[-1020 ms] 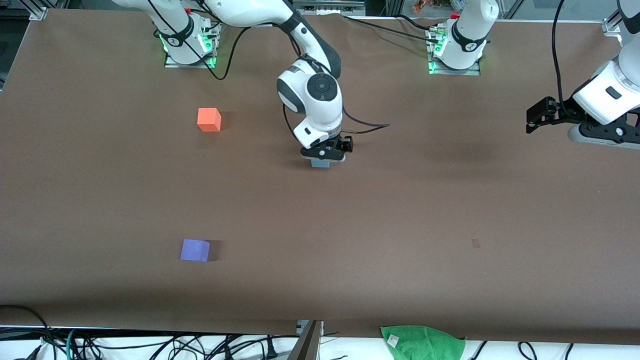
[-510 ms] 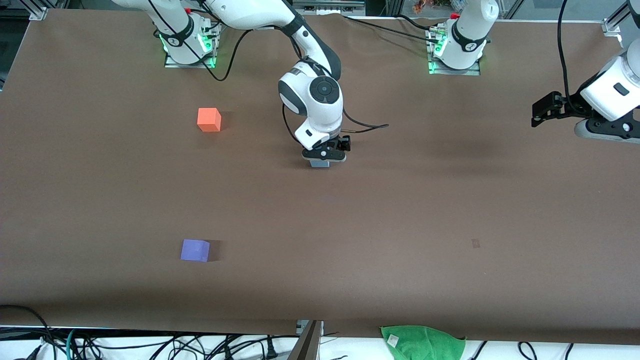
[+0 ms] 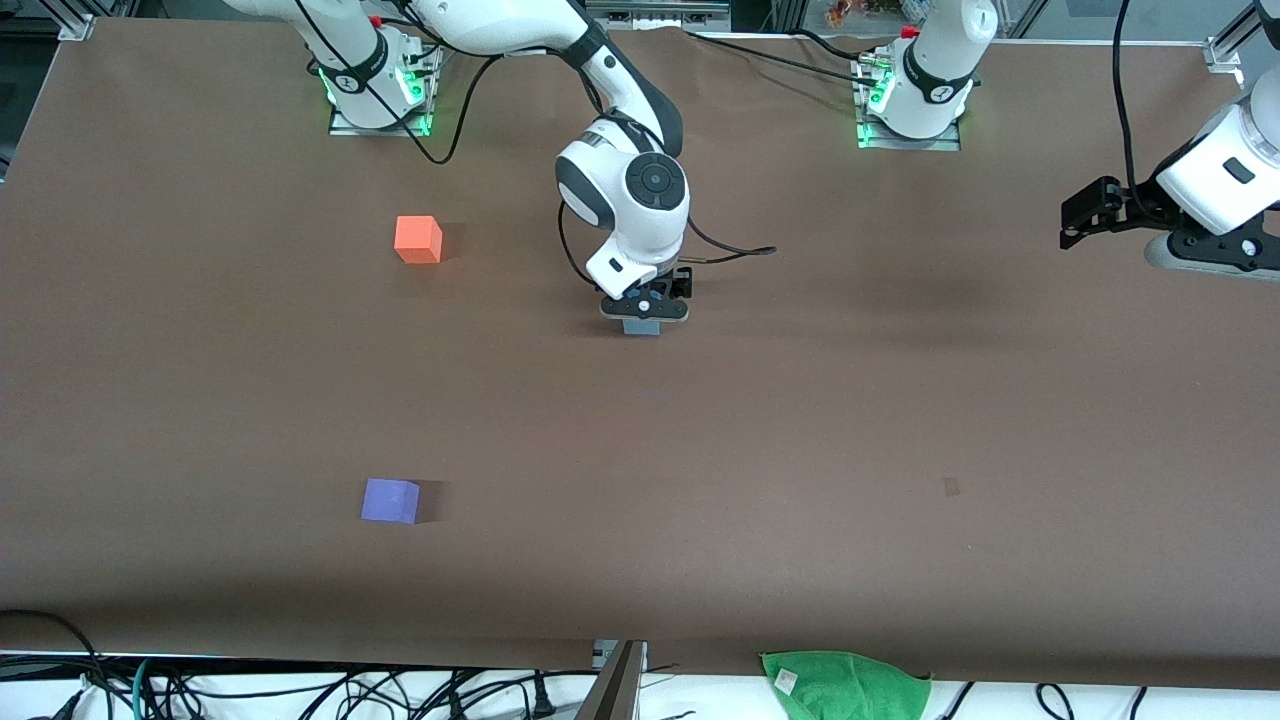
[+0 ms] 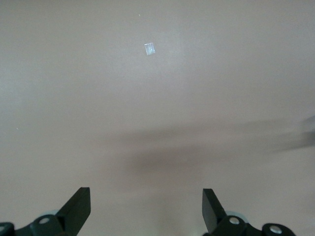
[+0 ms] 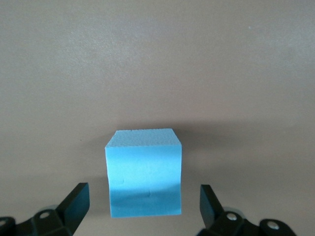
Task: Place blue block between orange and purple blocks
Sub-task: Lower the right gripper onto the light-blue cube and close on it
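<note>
The blue block [image 3: 640, 326] stands on the brown table near its middle, mostly hidden under my right gripper [image 3: 643, 318]. In the right wrist view the blue block [image 5: 143, 172] sits between the open fingers of the right gripper [image 5: 143, 199], with a gap on each side. The orange block [image 3: 418, 240] lies toward the right arm's end, nearer the bases. The purple block [image 3: 390, 500] lies nearer the front camera than the orange one. My left gripper [image 3: 1085, 212] hangs open and empty over the left arm's end of the table; in the left wrist view the left gripper [image 4: 146, 199] is over bare table.
A green cloth [image 3: 845, 685] lies at the table's front edge. A small tape mark [image 3: 951, 487] is on the table and also shows in the left wrist view [image 4: 150, 49]. A black cable [image 3: 735, 252] trails beside the right gripper.
The right hand has turned slightly while staying over the blue block. The left arm has drifted a little toward the bases.
</note>
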Available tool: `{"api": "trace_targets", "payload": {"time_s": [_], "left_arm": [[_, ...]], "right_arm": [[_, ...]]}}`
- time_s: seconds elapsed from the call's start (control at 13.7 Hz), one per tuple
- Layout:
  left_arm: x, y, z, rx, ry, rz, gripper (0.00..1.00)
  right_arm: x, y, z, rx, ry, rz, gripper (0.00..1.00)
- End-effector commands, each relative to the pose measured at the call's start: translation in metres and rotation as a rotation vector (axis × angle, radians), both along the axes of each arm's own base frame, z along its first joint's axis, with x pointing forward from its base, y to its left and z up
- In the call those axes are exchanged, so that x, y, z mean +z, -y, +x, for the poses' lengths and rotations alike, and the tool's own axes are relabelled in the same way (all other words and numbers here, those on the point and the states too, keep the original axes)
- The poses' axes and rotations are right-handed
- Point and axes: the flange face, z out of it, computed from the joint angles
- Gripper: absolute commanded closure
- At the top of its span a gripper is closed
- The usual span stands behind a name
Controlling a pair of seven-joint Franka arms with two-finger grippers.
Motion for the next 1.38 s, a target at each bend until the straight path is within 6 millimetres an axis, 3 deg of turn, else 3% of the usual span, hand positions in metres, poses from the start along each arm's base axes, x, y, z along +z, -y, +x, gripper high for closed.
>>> {"api": "trace_targets", "payload": {"time_s": [0.0,0.44,0.73,0.87,1.17,1.31], "left_arm": [[0.006,0.001,-0.004,0.002,0.001,0.016,0.00],[0.005,-0.001,-0.005,0.005,-0.002,0.017,0.00],[0.004,-0.002,-0.005,0.005,-0.007,0.015,0.00],[0.003,-0.005,-0.006,0.010,-0.016,0.015,0.00],[0.004,-0.004,-0.006,0.009,-0.013,0.015,0.00],[0.004,-0.001,-0.005,0.001,-0.013,0.017,0.00]], "right_arm": [[0.000,0.002,-0.001,0.006,0.002,-0.016,0.01],[-0.019,0.000,-0.004,0.008,0.004,-0.022,0.01],[-0.022,0.000,-0.002,0.008,0.012,-0.016,0.04],[-0.025,-0.002,-0.002,-0.003,0.020,-0.004,0.12],[-0.026,-0.001,0.001,-0.008,0.029,0.004,0.40],[-0.021,0.002,0.006,-0.004,0.034,0.005,0.49]]}}
